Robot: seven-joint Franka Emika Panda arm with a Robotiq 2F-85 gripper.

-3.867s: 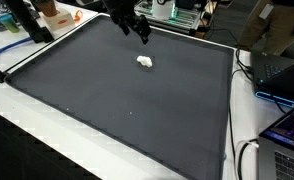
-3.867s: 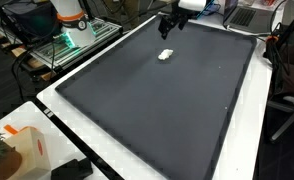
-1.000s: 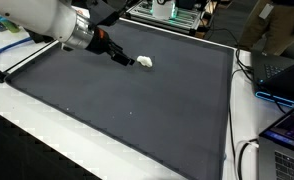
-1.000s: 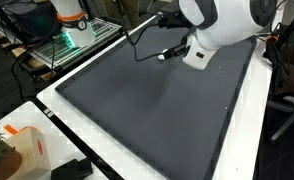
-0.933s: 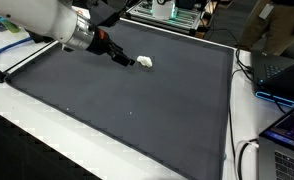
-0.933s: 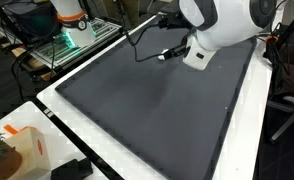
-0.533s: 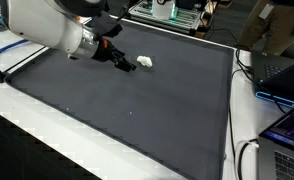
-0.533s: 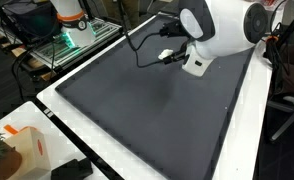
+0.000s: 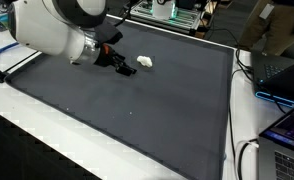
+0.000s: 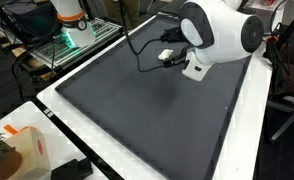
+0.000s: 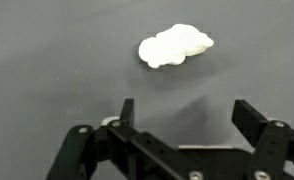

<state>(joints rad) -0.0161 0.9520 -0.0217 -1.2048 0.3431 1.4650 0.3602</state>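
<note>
Where the pincer [image 11: 184, 108] hangs: low over the black mat [image 9: 137, 115], jaws spread wide, gripping nothing.
Wad: one crumpled white wad [image 11: 175, 46], lumpy; paper or cloth unclear.
Place: on the mat toward the surface's [image 9: 37, 125] far edge, just beyond the fingertips, apart.

White rounded arm [image 10: 222, 35], black pincer [image 11: 184, 108], black cable [image 10: 145, 48]

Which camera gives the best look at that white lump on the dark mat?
The wrist view: the lump lies close and unblocked, just beyond the open gripper. In an exterior view the lump is only a small white speck beside the gripper.
</note>
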